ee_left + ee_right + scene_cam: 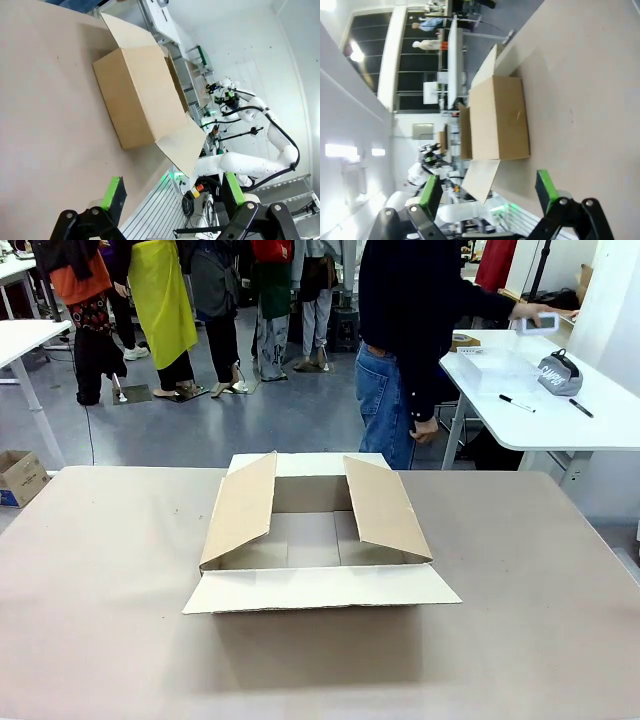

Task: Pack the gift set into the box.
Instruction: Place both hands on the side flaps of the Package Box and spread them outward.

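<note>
The box [315,540], a shallow brown cardboard carton, sits in the middle of the brown table with its four flaps open and nothing inside. It is also in the left wrist view [142,95] and the right wrist view [500,117], some way off from both grippers. My left gripper [172,192] is open and holds nothing. My right gripper [487,191] is open too, with an empty gap between its green pads. A pale basket-like container [495,370], possibly the gift set, rests on the white side table. The person's hand [535,318] holds a white block there.
The person [410,340] stands beyond the far edge, turned toward the white side table [560,430] at the right. A grey pouch [560,375] and two pens lie on it. A small carton [20,477] sits on the floor at the left. Bare tabletop [100,590] surrounds the box.
</note>
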You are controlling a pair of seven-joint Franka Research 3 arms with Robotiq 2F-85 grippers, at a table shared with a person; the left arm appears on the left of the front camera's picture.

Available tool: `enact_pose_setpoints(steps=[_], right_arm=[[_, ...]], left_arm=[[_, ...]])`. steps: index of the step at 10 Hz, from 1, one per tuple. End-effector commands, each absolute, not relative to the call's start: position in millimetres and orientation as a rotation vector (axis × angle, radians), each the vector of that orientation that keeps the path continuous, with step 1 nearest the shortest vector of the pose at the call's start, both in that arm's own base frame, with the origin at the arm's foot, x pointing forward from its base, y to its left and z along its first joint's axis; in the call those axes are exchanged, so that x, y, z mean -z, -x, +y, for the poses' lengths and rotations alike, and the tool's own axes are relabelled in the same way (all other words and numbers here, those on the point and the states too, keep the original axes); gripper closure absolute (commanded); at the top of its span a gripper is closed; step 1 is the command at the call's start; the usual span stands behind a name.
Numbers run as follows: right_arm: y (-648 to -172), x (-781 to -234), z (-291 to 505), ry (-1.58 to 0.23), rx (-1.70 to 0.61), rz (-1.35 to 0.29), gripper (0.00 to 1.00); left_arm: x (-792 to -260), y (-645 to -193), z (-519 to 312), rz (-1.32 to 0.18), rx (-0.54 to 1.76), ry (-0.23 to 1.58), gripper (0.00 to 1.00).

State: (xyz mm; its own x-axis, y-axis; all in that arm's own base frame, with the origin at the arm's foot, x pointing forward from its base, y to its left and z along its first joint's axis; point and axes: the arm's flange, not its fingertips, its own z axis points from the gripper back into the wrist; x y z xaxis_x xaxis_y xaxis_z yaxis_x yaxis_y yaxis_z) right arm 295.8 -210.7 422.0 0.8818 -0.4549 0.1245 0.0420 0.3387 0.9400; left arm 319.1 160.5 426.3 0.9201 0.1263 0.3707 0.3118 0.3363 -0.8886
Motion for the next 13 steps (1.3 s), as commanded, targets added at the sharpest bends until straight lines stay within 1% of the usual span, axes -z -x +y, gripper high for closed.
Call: enact_pose_setpoints(steps=[1,3,4,5,6,7,8,9,10,11,12,13], right_arm=[[-320.1,-460.5,-113.9,-0.943,0.207,-0.465,0.00],[-333.8,-479.1,6.7,-0.751,-0.035,-0.474,0.00],[-335.1,-471.3,55.9,-0.672,-0.120,-0.472,0.00],[-328.8,-462.3,88.8,-0.649,-0.201,-0.482,0.00],[-322.0,-462.7,94.6,-0.644,-0.247,-0.538,0.00],[-341.5,-502.2,62.7,-0.686,-0.174,-0.455,0.00],[-341.5,-502.2,62.7,-0.686,-0.174,-0.455,0.00],[-339.7,-494.6,108.9,-0.634,-0.239,-0.461,0.00],[-335.4,-491.5,115.9,-0.617,-0.287,-0.463,0.00],[-330.7,-491.1,115.9,-0.614,-0.322,-0.431,0.00],[-324.2,-491.8,114.4,-0.608,-0.375,-0.403,0.00],[-319.7,-491.5,113.5,-0.596,-0.398,-0.396,0.00]], left_arm=[[-482.1,-329.3,101.4,-0.295,0.174,1.080,0.00],[-527.9,-339.2,9.9,-0.236,0.314,0.890,0.00],[-530.6,-347.4,-36.8,-0.184,0.360,0.789,0.00],[-522.9,-355.5,-75.5,-0.118,0.402,0.723,0.00],[-516.8,-359.5,-88.4,-0.051,0.434,0.682,0.00],[-536.1,-336.0,-58.3,-0.195,0.357,0.821,0.00],[-536.1,-336.0,-58.3,-0.195,0.357,0.821,0.00],[-525.6,-342.0,-106.9,-0.121,0.412,0.745,0.00],[-521.9,-347.0,-116.0,-0.094,0.389,0.723,0.00],[-520.0,-350.7,-122.0,-0.097,0.328,0.691,0.00],[-519.2,-352.5,-125.7,-0.075,0.317,0.675,0.00],[-518.6,-353.7,-132.1,-0.084,0.280,0.648,0.00]])
